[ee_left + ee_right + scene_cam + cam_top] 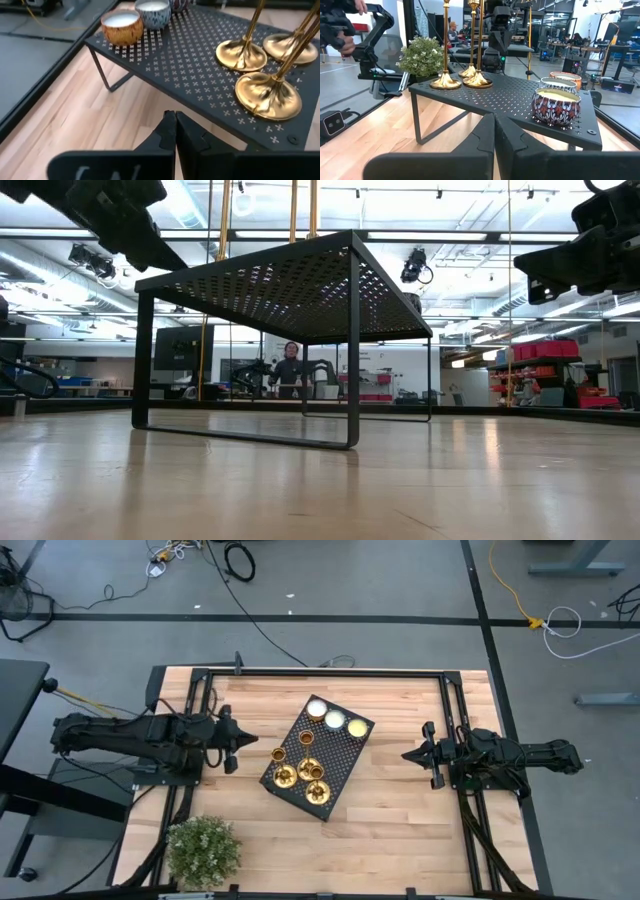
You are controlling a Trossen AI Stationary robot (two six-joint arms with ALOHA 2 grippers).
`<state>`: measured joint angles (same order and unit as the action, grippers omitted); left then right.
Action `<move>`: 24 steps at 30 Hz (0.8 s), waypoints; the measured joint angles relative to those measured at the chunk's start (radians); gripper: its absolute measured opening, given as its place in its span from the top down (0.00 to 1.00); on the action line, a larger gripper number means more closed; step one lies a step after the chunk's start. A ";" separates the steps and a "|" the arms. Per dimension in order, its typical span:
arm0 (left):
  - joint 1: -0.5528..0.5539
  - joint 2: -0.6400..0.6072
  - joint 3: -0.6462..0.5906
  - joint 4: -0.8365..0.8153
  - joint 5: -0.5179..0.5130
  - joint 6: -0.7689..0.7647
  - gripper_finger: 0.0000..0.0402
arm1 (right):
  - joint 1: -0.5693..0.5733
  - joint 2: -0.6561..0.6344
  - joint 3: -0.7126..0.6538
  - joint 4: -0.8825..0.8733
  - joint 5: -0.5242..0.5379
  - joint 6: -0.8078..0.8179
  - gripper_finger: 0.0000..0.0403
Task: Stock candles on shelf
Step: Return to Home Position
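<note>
**Ana:** What is the left gripper (250, 743) doing?

**Ben:** Its two fingers (165, 135) are pressed tight together, and they hold nothing. It hangs up off the table (400, 830), near the left side of the shelf (340, 755), and does not touch it.

**Ana:** Is there room there?

**Ben:** Yes. Bare wood shows between them. The plant (203, 850) sits well apart, by the table's edge.

**Ana:** Where are the candles?

**Ben:** Three gold candlesticks (285, 777) stand upright and close together on the shelf, at the end nearer the plant. They have shiny round bases and thin stems. Three jar candles (335, 719) sit in a row at the other end.

**Ana:** And the right gripper (405, 754)?

**Ben:** It is closed tight too, and it is empty. Open wood lies between it and the shelf's right side.
</note>
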<state>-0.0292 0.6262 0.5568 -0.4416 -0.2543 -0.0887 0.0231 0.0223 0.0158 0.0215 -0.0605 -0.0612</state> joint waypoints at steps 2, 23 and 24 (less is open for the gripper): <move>0.012 -0.025 -0.022 0.025 0.018 0.014 0.99 | 0.000 0.000 0.000 0.000 0.000 0.000 0.98; 0.033 -0.342 -0.345 0.263 0.062 0.011 0.99 | 0.000 0.000 0.000 0.000 0.000 0.000 0.98; 0.033 -0.358 -0.356 0.267 0.070 0.006 0.99 | 0.000 0.000 0.000 0.000 0.000 0.000 0.98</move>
<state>0.0036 0.2681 0.2007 -0.1743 -0.1840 -0.0824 0.0235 0.0222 0.0158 0.0216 -0.0606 -0.0612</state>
